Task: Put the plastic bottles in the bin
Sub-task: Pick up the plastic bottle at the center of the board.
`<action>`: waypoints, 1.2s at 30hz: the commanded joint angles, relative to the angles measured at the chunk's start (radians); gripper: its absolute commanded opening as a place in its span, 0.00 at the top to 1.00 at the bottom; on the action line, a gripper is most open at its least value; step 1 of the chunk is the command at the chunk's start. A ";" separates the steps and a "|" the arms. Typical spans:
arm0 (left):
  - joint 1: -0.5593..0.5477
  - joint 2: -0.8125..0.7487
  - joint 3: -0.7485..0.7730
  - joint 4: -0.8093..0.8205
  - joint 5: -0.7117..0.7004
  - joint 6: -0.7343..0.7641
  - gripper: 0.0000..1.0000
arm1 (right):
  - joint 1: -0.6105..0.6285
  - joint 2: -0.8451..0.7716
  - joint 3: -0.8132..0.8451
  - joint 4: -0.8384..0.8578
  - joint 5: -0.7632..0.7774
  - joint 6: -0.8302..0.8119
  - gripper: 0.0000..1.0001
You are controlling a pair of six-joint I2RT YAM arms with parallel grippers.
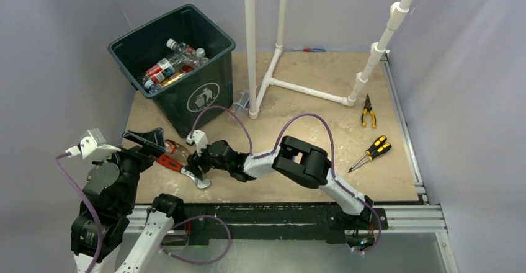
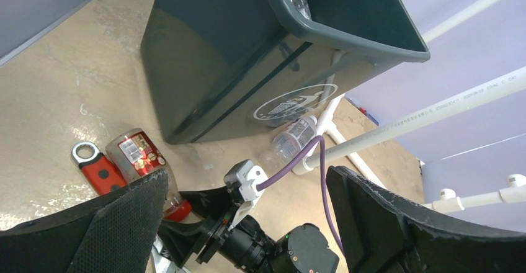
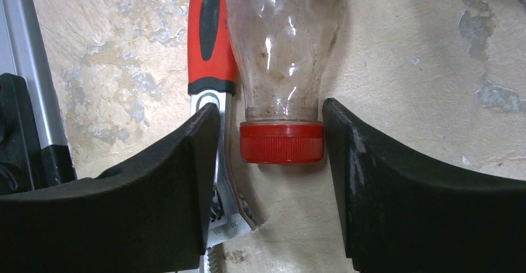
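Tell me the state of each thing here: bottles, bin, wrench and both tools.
left tool: open, empty
right tool: open, straddling the cap
red-capped bottle: lying flat, not yet gripped
clear bottle: lying beside the bin
bin: upright, several bottles inside
wrench: lying alongside the red-capped bottle

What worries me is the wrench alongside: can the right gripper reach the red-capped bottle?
Probably yes: the right gripper straddles the red-capped bottle, though the wrench by one finger might snag.

top: high, whole table (image 1: 322, 68) | L wrist: low, twd bin (image 2: 217, 56) | R wrist: close, downward | all share red-cap bottle (image 3: 285, 37)
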 commanded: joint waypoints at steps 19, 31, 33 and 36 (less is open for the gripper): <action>0.004 -0.023 0.045 0.010 0.014 0.048 0.02 | -0.006 -0.397 -0.375 0.179 0.012 0.028 0.93; 0.004 0.193 -0.081 0.402 0.707 0.097 0.04 | -0.003 -1.212 -0.923 -0.182 0.064 0.109 1.00; 0.004 0.227 -0.113 0.540 0.816 0.076 0.04 | -0.003 -1.348 -0.951 -0.280 0.069 0.122 1.00; 0.004 0.284 -0.174 0.773 0.947 0.040 0.03 | -0.006 -1.560 -0.973 -0.394 0.082 0.181 1.00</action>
